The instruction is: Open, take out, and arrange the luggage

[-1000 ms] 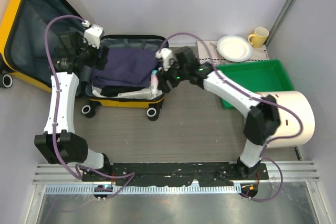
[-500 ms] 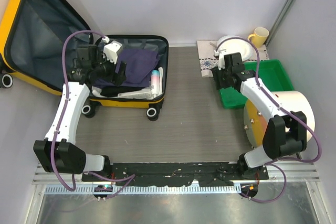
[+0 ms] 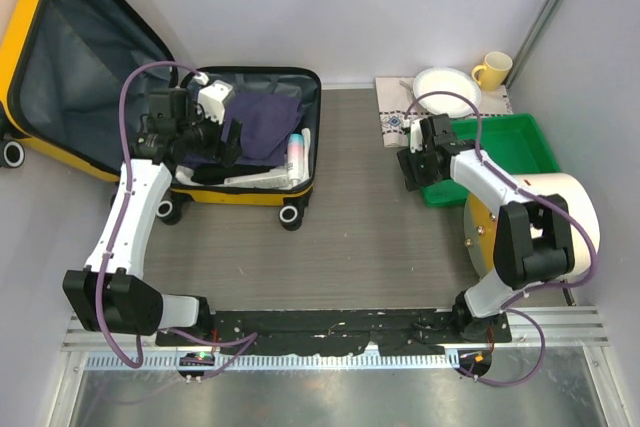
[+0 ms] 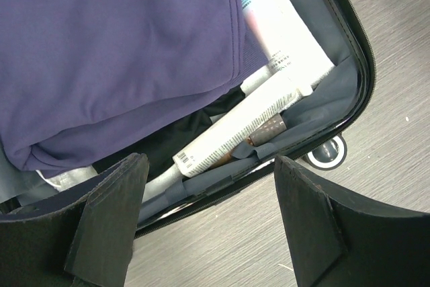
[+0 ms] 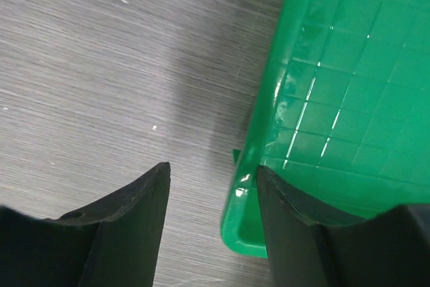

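White left arm [image 3: 130,207] bends over the luggage [image 3: 235,194], fingers [image 4: 111,220] apart.

Bare grey wood-grain tabletop [image 3: 350,197] leaves free passage between the small yellow hard-shell suitcase [image 3: 225,195] and the green plastic tray [image 3: 510,142]. A large cream cylinder [image 3: 560,212] crowds the tray's near side.

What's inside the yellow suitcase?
A folded purple cloth fills most of the luggage. Beside it lie a white tube and a white bottle. A black thing peeks out underneath; whatever else the cloth covers cannot be seen.
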You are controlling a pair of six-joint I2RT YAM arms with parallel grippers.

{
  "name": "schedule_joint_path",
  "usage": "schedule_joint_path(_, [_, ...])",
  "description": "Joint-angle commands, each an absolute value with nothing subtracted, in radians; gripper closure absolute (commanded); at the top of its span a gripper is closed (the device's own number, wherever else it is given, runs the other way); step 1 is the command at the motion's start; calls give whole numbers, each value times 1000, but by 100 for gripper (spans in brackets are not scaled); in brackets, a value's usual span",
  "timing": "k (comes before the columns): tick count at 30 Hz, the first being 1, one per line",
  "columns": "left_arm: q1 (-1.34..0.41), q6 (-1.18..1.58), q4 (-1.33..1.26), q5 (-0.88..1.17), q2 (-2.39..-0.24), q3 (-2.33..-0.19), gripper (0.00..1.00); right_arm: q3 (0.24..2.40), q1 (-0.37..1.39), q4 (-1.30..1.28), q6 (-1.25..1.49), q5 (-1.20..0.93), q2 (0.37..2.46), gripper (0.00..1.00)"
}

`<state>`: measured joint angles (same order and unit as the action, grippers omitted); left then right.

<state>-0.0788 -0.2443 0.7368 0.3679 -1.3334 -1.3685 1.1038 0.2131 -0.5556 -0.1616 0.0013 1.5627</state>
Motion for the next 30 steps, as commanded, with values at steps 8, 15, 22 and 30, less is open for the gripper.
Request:
schedule_joint_path(8, [-83,-181,712,374,-1322,-1364,21,1219,230,-517,14,-348,1701,52])
schedule_joint_path(15, [-84,-201,709,361,-1376,-1362,24,1232,333,-419,133,-428,1718,51])
schedule_joint_path(22, [-86,-212,712,359,-1468,-1422,23,1247,411,-299,259,-443,1764,45])
schedule_joint_path(30, [-143,-324,690,376,-1531,-1413,27,1250,471,-169,320,-505,1801,44])
